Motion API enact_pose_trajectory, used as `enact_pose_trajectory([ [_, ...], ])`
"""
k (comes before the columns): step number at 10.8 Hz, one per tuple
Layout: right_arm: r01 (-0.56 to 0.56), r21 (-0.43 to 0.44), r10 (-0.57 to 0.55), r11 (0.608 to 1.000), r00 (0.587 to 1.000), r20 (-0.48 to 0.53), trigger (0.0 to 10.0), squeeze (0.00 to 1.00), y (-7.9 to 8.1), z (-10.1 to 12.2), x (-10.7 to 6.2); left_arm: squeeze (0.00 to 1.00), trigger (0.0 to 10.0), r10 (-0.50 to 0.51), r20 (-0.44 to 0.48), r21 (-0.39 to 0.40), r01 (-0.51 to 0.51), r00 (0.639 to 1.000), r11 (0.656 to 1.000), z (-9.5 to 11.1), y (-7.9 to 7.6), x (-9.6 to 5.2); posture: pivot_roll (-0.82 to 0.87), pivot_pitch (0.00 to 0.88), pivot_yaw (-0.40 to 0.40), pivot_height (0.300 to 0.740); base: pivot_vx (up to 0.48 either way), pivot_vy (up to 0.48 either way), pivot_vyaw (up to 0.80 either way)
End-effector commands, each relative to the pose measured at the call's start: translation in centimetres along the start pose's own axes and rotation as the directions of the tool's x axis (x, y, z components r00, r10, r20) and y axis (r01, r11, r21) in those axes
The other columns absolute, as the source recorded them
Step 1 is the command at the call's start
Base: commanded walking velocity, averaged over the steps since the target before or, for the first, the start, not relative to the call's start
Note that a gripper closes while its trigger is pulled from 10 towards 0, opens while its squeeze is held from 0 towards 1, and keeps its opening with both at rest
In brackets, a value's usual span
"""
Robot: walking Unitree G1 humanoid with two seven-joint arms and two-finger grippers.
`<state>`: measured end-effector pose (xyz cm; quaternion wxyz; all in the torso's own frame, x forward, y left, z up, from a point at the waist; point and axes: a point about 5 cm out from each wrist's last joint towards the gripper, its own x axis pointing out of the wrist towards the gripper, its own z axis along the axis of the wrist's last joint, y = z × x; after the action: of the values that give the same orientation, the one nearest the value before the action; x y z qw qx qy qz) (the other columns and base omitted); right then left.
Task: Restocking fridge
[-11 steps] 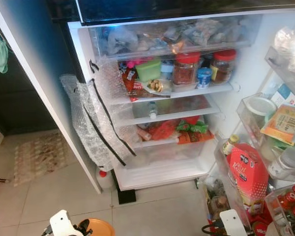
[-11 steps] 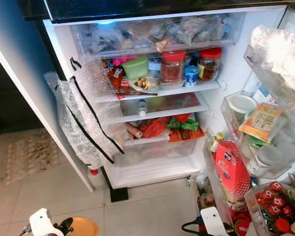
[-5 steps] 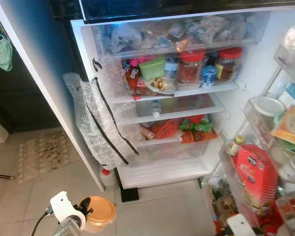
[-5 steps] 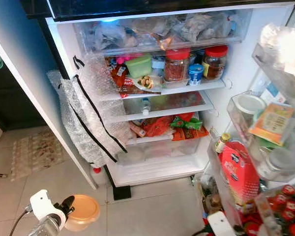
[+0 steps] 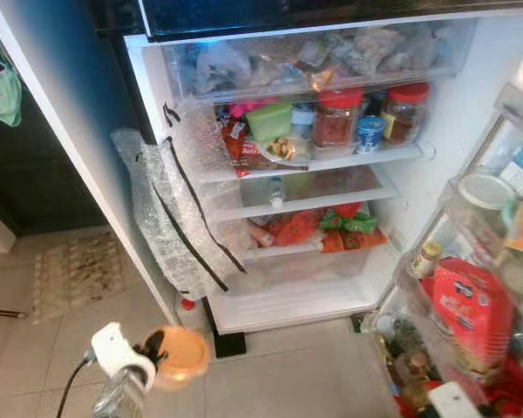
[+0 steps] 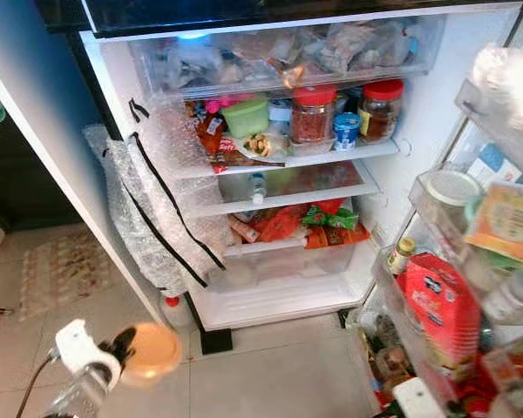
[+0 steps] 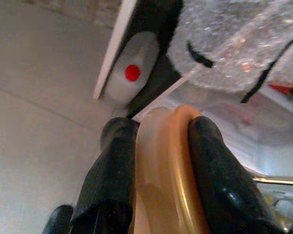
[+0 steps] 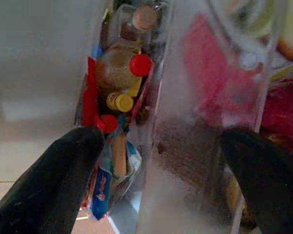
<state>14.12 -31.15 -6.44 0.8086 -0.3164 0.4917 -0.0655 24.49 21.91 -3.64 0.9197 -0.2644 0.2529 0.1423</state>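
1. Fridge (image 5: 331,287) stands open ahead; the left gripper (image 7: 161,161) pinches an orange lidded container (image 5: 179,355) edge-on between its two black fingers (image 7: 112,170), held over the tiled floor (image 5: 279,383) below the fridge's lower left corner.
2. The container is blurred in the head views, and its contents cannot be made out.
3. The right gripper (image 8: 156,161) has its fingers spread wide, close against the clear door bin (image 8: 205,122), whose contents are smeared and hard to read.
4. A bubble-wrap bag (image 5: 179,218) with black trim hangs over the left edge of the shelves, hiding their left ends.
5. Red-lidded jars (image 5: 336,117) stand on the upper shelf; a red carton (image 5: 471,309) sits in the door rack.
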Motion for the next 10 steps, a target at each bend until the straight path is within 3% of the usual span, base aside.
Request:
enact_pose_trajectory([
  [1, 0.006, 0.027, -0.006, 1.000, 1.000, -0.003, 10.0, 0.00, 0.0, 0.1, 0.0, 0.00, 10.0, -0.028, 0.020, 0.009, 0.027, 0.999, 1.000, 0.5, -0.6, 0.2, -0.05, 0.030, 0.033, 0.740, 0.000, 0.000, 0.00],
  [2, -0.027, 0.028, 0.027, 0.999, 1.000, 0.012, 10.0, 0.00, 1.1, 0.6, 0.0, 0.00, 10.0, -0.065, 0.040, 0.006, 0.065, 0.997, 0.998, 1.0, -1.3, 0.5, -0.05, 0.031, 0.032, 0.740, 0.000, 0.000, 0.00],
  [4, -0.136, 0.141, 0.131, 0.981, 0.991, 0.039, 10.0, 0.00, 4.1, 1.7, -0.3, 0.00, 10.0, -0.207, 0.081, 0.018, 0.206, 0.975, 0.978, 2.3, -3.7, 0.9, -0.05, 0.030, 0.030, 0.740, 0.000, 0.000, 0.00],
  [5, -0.228, 0.242, 0.217, 0.943, 0.974, 0.071, 10.0, 0.00, 6.4, 2.9, -0.7, 0.00, 10.0, -0.289, 0.124, 0.039, 0.287, 0.949, 0.957, 3.2, -5.2, 1.0, -0.04, 0.031, 0.030, 0.740, 0.000, 0.000, 0.00],
  [6, -0.256, 0.283, 0.242, 0.924, 0.967, 0.084, 10.0, 0.00, 7.5, 3.5, -0.9, 0.00, 10.0, -0.338, 0.151, 0.047, 0.335, 0.929, 0.941, 3.9, -6.1, 0.9, -0.04, 0.032, 0.030, 0.740, 0.000, 0.000, 0.00],
  [8, -0.306, 0.307, 0.287, 0.901, 0.952, 0.104, 10.0, 0.00, 9.2, 4.8, -1.3, 0.00, 10.0, -0.472, 0.186, 0.017, 0.478, 0.862, 0.878, 4.5, -8.0, 0.1, -0.04, 0.032, 0.029, 0.740, 0.000, 0.000, 0.00],
  [9, -0.311, 0.327, 0.291, 0.893, 0.950, 0.109, 10.0, 0.00, 9.3, 5.0, -1.3, 0.00, 10.0, -0.519, 0.180, 0.018, 0.524, 0.836, 0.851, 4.3, -8.7, -0.4, -0.03, 0.036, 0.027, 0.740, 0.000, 0.000, 0.00],
  [10, -0.309, 0.333, 0.289, 0.891, 0.951, 0.111, 10.0, 0.00, 9.2, 5.0, -1.3, 0.00, 10.0, -0.521, 0.168, 0.024, 0.524, 0.837, 0.851, 4.1, -9.0, -0.4, -0.03, 0.038, 0.028, 0.740, 0.000, 0.000, 0.00],
])
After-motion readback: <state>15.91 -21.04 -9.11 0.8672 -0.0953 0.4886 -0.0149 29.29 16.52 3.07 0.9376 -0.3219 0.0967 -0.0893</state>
